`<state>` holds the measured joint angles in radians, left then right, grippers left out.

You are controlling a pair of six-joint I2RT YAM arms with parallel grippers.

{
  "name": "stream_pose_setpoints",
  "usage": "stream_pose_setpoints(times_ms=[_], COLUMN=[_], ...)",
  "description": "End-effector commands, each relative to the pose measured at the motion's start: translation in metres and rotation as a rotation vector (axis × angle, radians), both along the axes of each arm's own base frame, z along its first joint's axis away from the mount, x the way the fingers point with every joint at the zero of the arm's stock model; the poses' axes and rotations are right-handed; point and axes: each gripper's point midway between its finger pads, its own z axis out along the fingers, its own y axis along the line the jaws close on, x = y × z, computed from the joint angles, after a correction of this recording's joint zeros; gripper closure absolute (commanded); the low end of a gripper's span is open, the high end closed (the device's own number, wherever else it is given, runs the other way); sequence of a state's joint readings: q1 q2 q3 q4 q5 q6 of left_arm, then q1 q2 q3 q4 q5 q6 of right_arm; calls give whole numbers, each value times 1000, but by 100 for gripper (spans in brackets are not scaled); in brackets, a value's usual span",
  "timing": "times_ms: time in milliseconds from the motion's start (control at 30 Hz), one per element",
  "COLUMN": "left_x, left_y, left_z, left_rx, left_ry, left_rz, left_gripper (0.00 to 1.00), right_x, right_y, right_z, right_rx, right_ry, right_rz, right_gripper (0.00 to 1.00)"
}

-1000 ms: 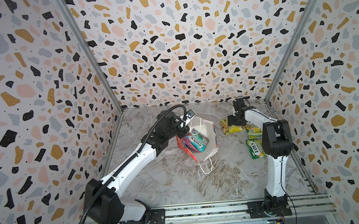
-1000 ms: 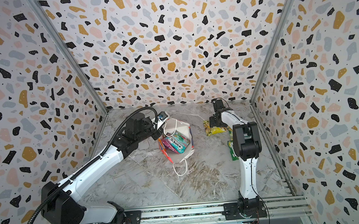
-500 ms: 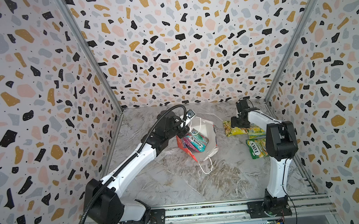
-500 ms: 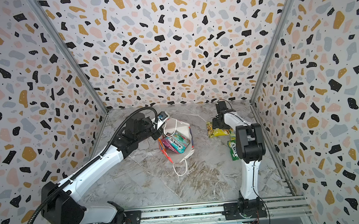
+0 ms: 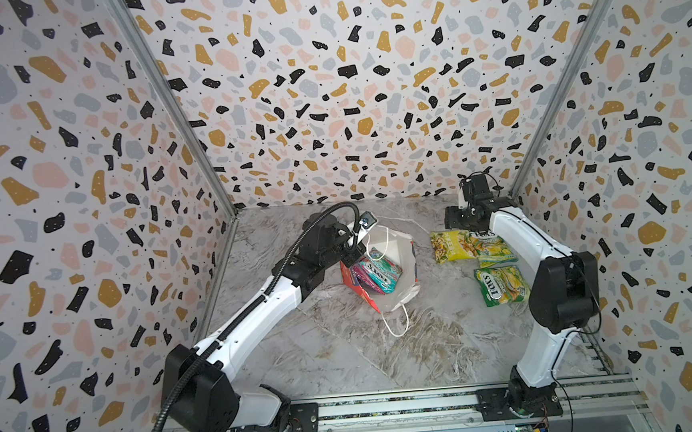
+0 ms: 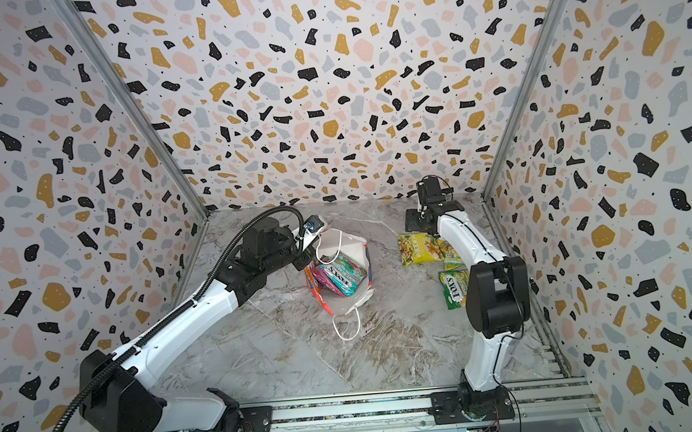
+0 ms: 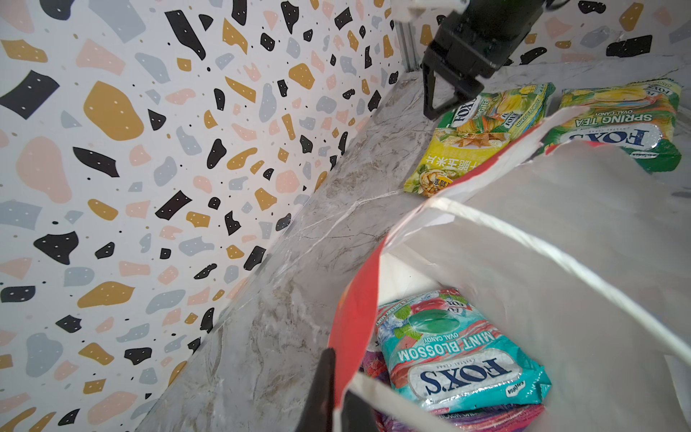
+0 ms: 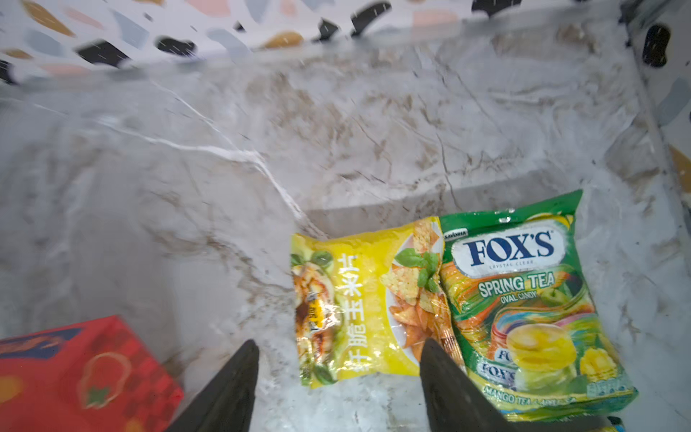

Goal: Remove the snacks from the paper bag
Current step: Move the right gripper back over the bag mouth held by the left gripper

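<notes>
The left hand [image 7: 336, 400] is clenched on the red rim of the bag [image 5: 401, 255], one finger outside the paper and one inside. That grip looks meant to steady the light bag and hold its mouth agape, so the other arm can reach in without dragging it along. The bag sits near the middle of the table [image 5: 345, 350], with a loose cord handle [image 5: 397, 322] trailing on the table in front. Inside, a teal packet [image 7: 460, 359] lies flat on top, face up, with a purple packet [image 7: 486, 419] showing beneath its edge. At least two snacks therefore remain to come out. The right hand [image 5: 455, 217] hangs released and empty at the far right of the table, its fingers spread well above the edge of a yellow packet [image 8: 355, 299]. Nothing sits between them. Beside that lies a green packet [image 8: 523, 299], the two overlapping slightly, and a second green packet [image 5: 501, 283] rests nearer the arm's base. All three are laid well apart from the bag, probably so the unloaded pile stays out of the reaching path. Judging from this, the right hand's next job is to swing back to the bag's mouth and pinch the teal packet by an edge, since its glossy face offers little purchase.
</notes>
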<state>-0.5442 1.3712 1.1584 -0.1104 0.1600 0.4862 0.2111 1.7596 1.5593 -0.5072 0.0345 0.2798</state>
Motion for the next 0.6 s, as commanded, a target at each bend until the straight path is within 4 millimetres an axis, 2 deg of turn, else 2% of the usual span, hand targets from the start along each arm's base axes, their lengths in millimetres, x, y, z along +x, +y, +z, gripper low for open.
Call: stream_pose_setpoints(times_ms=[0, 67, 167, 333, 467, 567], left_x=[2, -1, -2, -5, -6, -7], left_y=[-10, -11, -12, -16, -16, -16], left_z=[31, 31, 32, 33, 29, 28], left_rx=[-59, -55, -61, -67, -49, -36], left_ry=[-70, -74, -80, -76, -75, -79], left_rz=[-45, -64, -74, -100, -112, -118], left_gripper=[100, 100, 100, 100, 100, 100], right_x=[-18, -31, -58, -116, -161, -188], right_y=[21, 32, 54, 88, 106, 123], right_z=[38, 56, 83, 118, 129, 128], right_rx=[79, 157, 215, 216, 213, 229], right_ry=[-107, -153, -249, -435, -535, -556], right_rz=[52, 100, 179, 333, 455, 548], right_gripper=[35, 44, 53, 69, 78, 85])
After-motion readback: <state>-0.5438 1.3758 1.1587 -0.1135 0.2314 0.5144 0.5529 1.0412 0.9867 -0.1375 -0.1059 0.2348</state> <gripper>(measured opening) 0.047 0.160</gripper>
